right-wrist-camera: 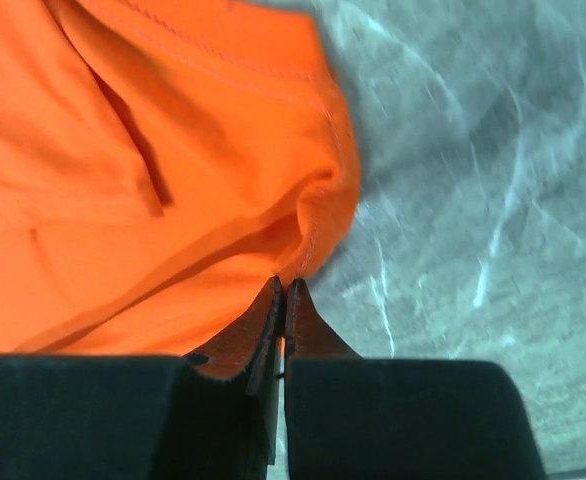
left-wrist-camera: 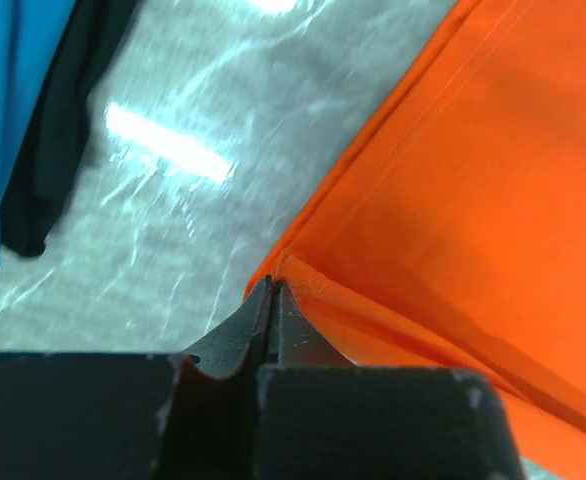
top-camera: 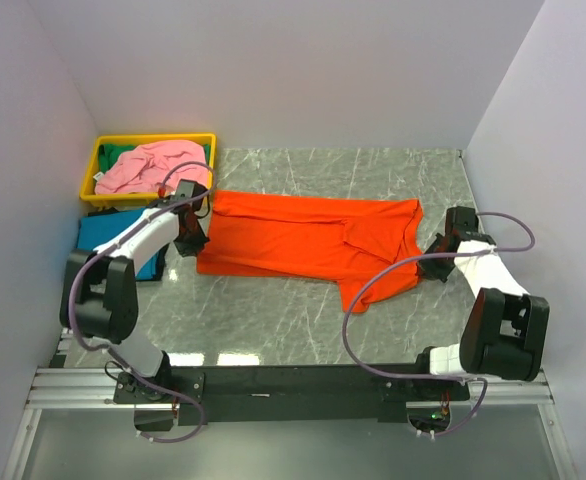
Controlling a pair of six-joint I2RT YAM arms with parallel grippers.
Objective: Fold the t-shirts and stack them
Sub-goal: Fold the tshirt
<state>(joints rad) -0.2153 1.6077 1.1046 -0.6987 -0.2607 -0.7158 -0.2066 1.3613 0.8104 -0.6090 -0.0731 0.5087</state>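
Top view: an orange t-shirt [top-camera: 308, 240] lies spread flat across the middle of the grey marbled tabletop [top-camera: 373, 170], its long axis running left to right, with rumpled folds at its right end. The left gripper [top-camera: 191, 243] meets the shirt's left edge; in the left wrist view its jaws are pressed together, pinching the cloth's near-left corner [left-wrist-camera: 273, 292]. The right gripper [top-camera: 436, 250] meets the shirt's right end; in the right wrist view its jaws are likewise closed, nipping a bunched hem fold [right-wrist-camera: 283, 290]. A pink t-shirt [top-camera: 158, 165] lies crumpled in the yellow tray [top-camera: 100, 152] at the far-left corner. A teal t-shirt [top-camera: 108, 232] lies just in front of the tray, along the left edge.
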